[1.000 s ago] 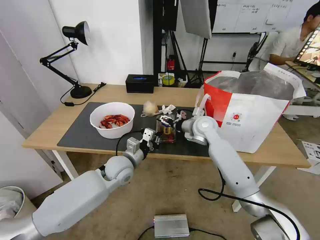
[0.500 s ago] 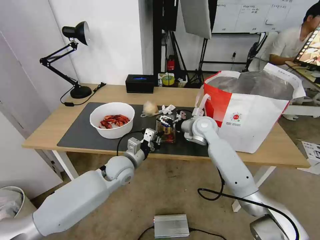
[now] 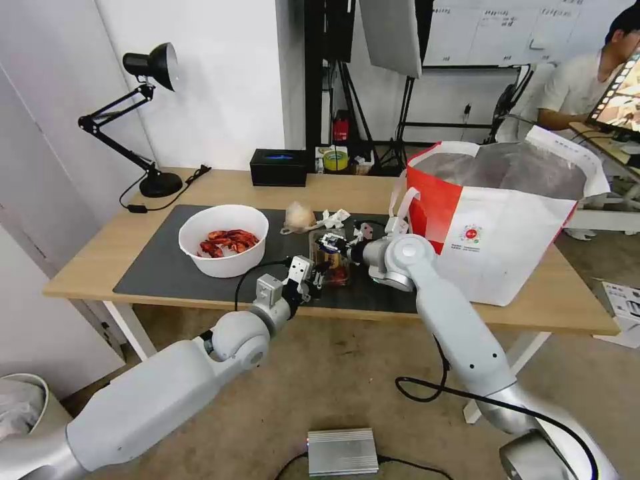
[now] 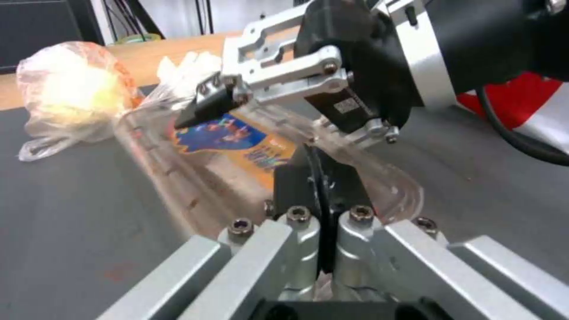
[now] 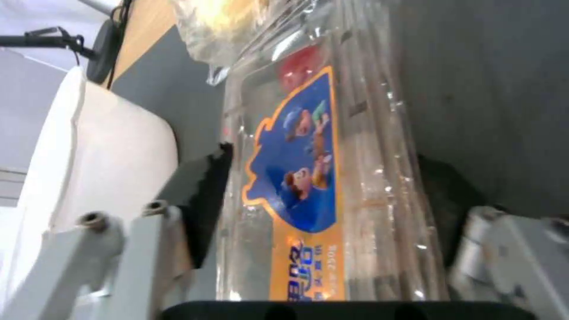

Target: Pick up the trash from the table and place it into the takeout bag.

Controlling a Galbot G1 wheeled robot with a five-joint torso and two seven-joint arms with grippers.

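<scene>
Tray [image 3: 331,259], centre frame on counter [image 3: 100,253] mat: left claw [image 3: 313,275] clamped on its near rim, right claw [image 3: 335,243] open, straddling far end w/ long axis between fingers.

Black desk lamp [image 3: 150,120] at far-left corner; black box [image 3: 279,167] along far edge, tape roll off the table behind it.
</scene>
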